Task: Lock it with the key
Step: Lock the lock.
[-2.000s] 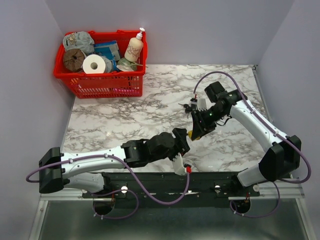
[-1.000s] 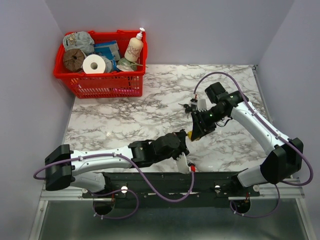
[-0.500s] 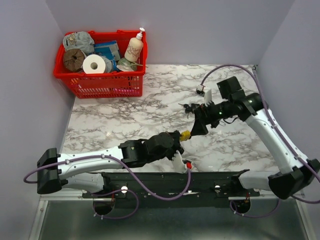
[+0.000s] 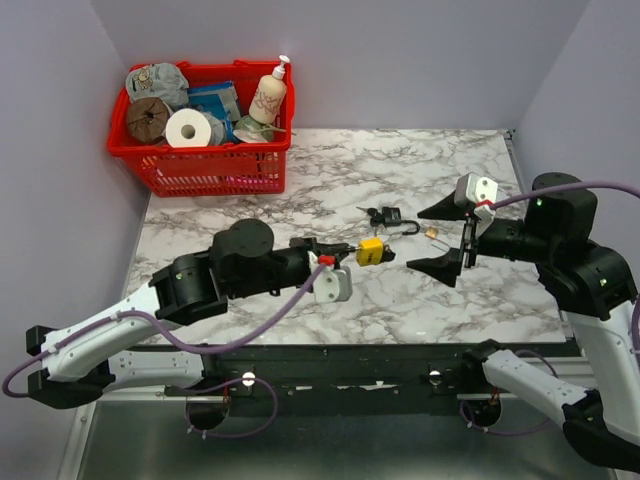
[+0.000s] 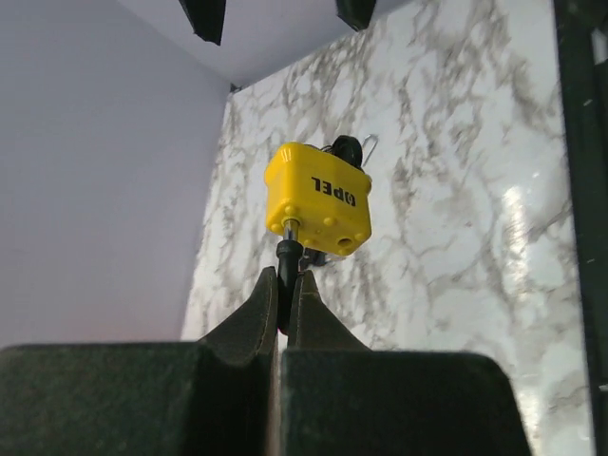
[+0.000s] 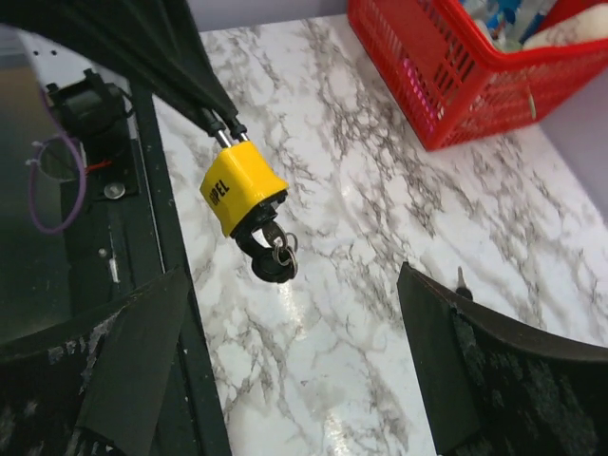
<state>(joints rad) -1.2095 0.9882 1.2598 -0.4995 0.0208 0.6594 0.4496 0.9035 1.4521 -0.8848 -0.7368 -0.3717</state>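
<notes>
A yellow padlock [image 4: 371,251] hangs above the marble table, held by its black shackle [image 5: 287,271] in my left gripper [image 5: 283,285], which is shut on it. A black-headed key [image 6: 271,261] with a ring sticks out of the lock's far end. My right gripper [image 4: 418,240] stands wide open just right of the padlock, touching nothing. In the right wrist view the padlock [image 6: 239,190] sits ahead of my open right gripper [image 6: 294,285], pinched by the left gripper [image 6: 226,125]. The left wrist view shows the padlock [image 5: 318,198] with the key [image 5: 347,149] behind it.
A red basket [image 4: 170,170] of household items stands at the far left corner. A black padlock with keys [image 4: 383,215] and a small brass piece [image 4: 432,232] lie on the table behind the padlock. One of these keys [image 6: 460,278] shows by my right finger.
My right gripper has opened, let go of the padlock and drawn back to the right. The left arm has swung round, now holding the padlock with the key in it.
</notes>
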